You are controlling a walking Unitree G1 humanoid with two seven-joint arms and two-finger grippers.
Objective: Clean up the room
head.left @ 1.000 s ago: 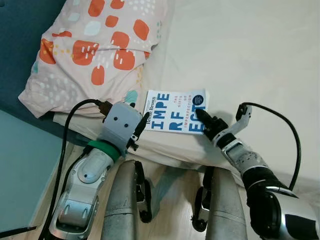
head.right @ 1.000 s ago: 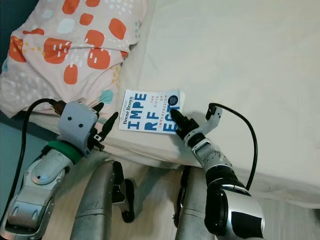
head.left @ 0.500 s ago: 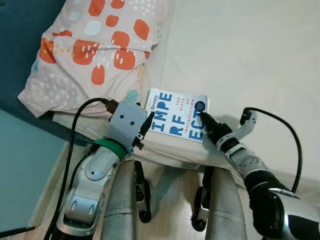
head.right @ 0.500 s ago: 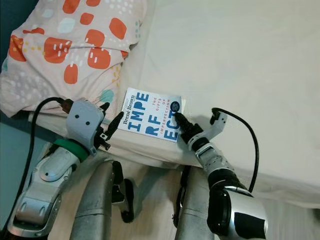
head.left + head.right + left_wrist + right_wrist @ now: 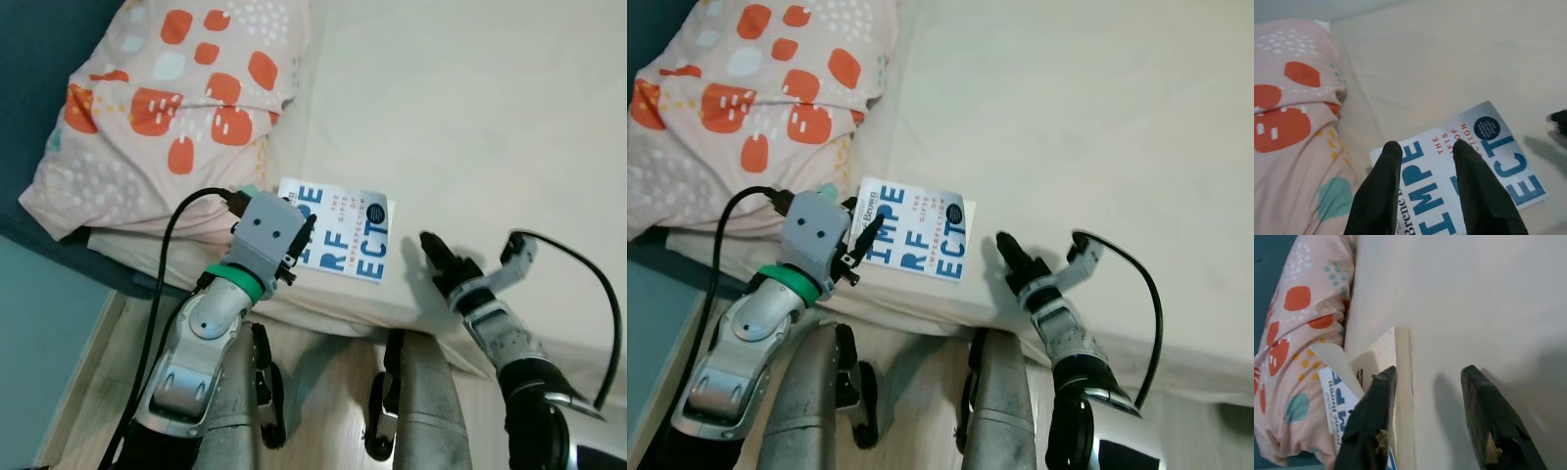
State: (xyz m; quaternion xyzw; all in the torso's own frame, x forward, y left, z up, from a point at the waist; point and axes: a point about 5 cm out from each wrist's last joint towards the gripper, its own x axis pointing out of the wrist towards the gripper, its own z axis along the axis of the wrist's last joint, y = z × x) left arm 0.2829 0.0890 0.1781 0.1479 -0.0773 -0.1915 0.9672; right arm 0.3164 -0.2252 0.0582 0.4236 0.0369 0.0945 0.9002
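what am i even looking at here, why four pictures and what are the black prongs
This is a walking robot standing at the edge of a bed. Two pictures come from the two eyes of a camera on its head, looking down; the silver shapes at the bottom are its own arms and legs. The other two come from small cameras on its wrists, looking along each tool's two black fingers.

On the bed lie a white book with blue letters and, beside it, a pillow with orange spots. The left tool is over the book's near-pillow end, fingers apart. The right tool is open just to the other side of the book, over the sheet. Nothing is held.
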